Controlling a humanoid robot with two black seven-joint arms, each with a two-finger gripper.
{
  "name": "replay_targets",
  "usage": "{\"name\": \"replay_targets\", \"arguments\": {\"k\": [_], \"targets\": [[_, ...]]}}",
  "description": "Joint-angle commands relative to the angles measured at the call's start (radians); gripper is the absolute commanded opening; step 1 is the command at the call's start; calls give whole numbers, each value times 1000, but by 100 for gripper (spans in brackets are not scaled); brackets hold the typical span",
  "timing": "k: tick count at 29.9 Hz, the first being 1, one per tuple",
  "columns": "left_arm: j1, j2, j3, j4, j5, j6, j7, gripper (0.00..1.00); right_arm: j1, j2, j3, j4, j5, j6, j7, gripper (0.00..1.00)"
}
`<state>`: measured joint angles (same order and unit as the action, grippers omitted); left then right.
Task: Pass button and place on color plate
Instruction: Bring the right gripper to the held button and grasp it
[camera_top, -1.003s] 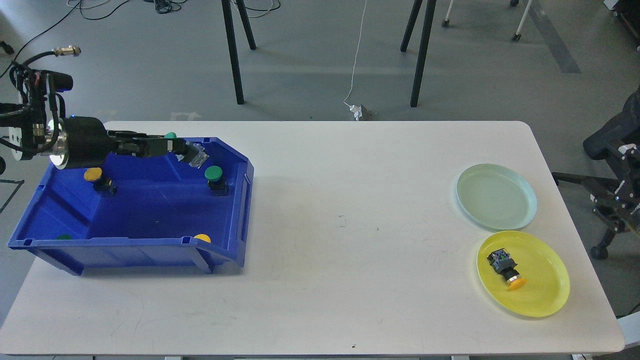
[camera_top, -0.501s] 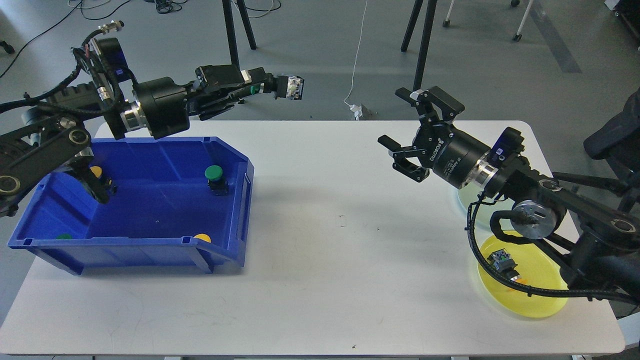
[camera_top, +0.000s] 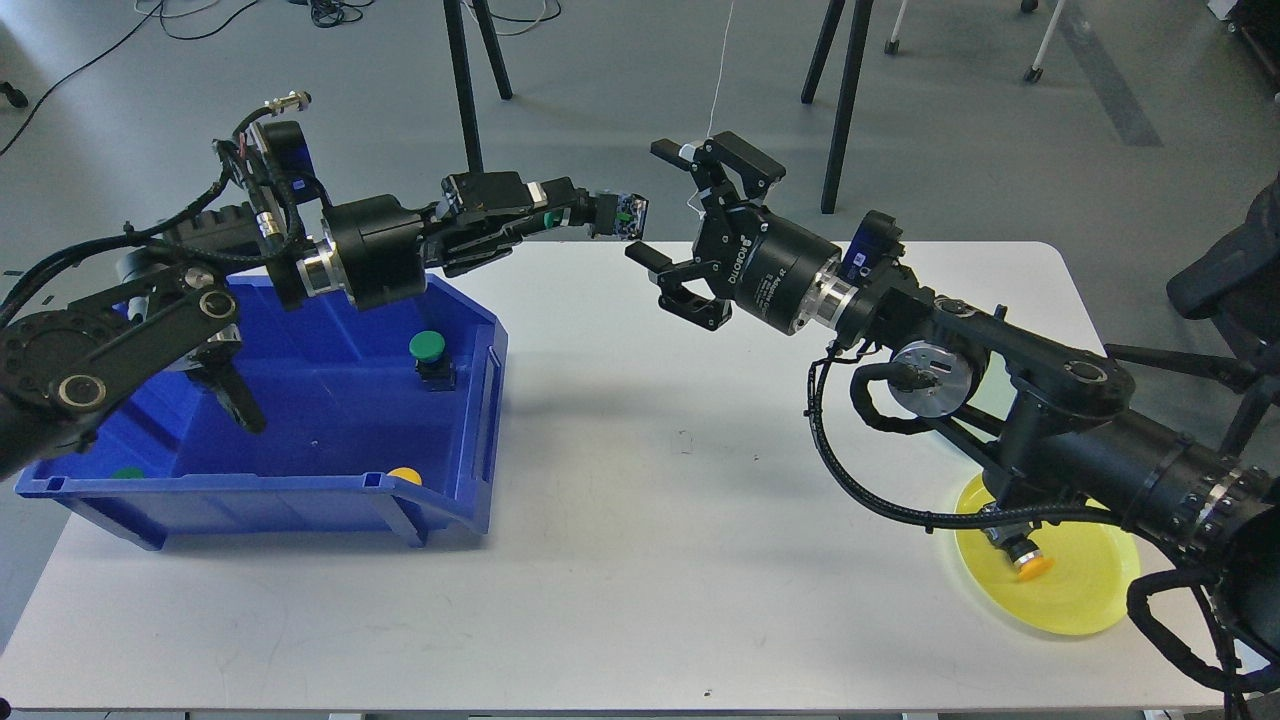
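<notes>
Handover time above the white table (camera_top: 640, 560): the left gripper (camera_top: 585, 212) is clamped on the green button (camera_top: 622, 214), held out sideways past the blue bin (camera_top: 455, 505) with the switch body pointing away from the bin and the green cap tucked between the jaws. That pose looks deliberate, since it leaves the free end exposed for the other side to take. Just beyond it, the right gripper (camera_top: 668, 222) faces the button with its jaws spread wide, one finger high and one low, and a small gap left between them and the part. No contact yet, as far as I can tell.

Inside the bin, another green button (camera_top: 430, 355) stands upright near the wall on the handover side, and yellow (camera_top: 405, 476) and green (camera_top: 127, 473) caps peek over the bin's front lip. Far from the bin, the yellow plate (camera_top: 1085, 600) carries a yellow-capped button (camera_top: 1025, 558), partly hidden by the right arm. The matching plate for green is only partly visible; that arm covers the rest.

Next call, I'd judge: the right jaws need to close on the exposed body before the left lets go, or the button drops to the table.
</notes>
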<state>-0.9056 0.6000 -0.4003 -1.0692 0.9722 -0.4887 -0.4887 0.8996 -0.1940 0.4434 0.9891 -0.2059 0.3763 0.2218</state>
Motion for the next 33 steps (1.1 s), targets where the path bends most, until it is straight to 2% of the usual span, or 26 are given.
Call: {"name": "replay_targets", "arguments": {"k": [1, 10, 20, 23, 27, 31, 32, 33], "targets": [[1, 0, 0, 5, 0, 0, 0, 12, 1, 5, 0, 0, 0, 16, -7, 100], [1, -12, 0, 18, -1, 0, 0, 12, 5, 15, 0, 0, 2, 19, -7, 96], [-1, -12, 0, 18, -1, 0, 0, 12, -1, 15, 0, 0, -6, -27, -9, 54], [1, -12, 0, 18, 0, 0, 0, 14, 2, 15, 0, -1, -12, -28, -9, 27], [2, -12, 1, 18, -1, 0, 0, 18, 4, 16, 0, -3, -12, -34, -7, 3], [5, -12, 1, 18, -3, 0, 0, 23, 4, 15, 0, -3, -12, -36, -7, 1], [5, -12, 0, 18, -3, 0, 0, 31, 4, 15, 0, -1, -12, -36, -7, 1], [5, -14, -2, 18, -10, 0, 0, 44, 4, 13, 0, -1, -12, -36, -9, 1]]}}
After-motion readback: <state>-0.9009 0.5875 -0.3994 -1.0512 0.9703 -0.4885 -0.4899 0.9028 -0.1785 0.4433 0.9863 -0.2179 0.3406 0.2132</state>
